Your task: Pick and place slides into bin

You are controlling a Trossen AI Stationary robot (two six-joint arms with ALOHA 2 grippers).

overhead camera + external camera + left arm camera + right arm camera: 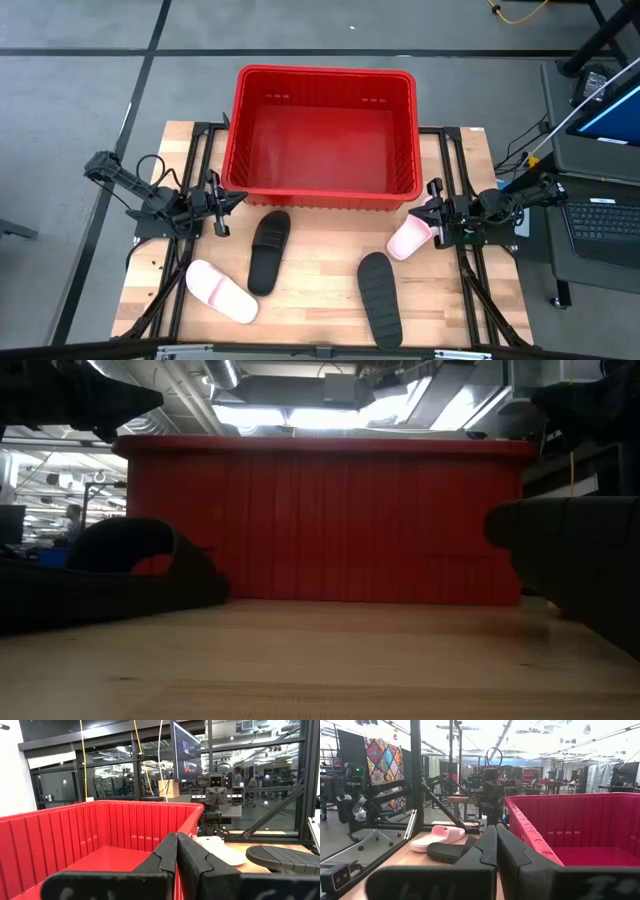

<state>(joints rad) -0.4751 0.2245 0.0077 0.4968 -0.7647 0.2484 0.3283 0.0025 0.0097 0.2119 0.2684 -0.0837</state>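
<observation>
The red bin (pixel 322 78) stands at the table's far middle and shows nothing inside. Four slides lie flat on the table in front of it: a black one (pixel 268 250), a pale pink one (pixel 222 291) at the near left, a black one (pixel 380 298) and a pale pink one (pixel 408 239) at the right. My left gripper (pixel 238 198) is shut and empty, above the table by the bin's near left corner. My right gripper (pixel 426 212) is shut and empty by the bin's near right corner, beside the right pink slide (pixel 220 851).
Black frame rails (pixel 205 150) run along both sides of the table. A laptop (pixel 605 220) sits on a stand off the table's right edge. Bare wood (pixel 310 310) lies between the slides near the front edge.
</observation>
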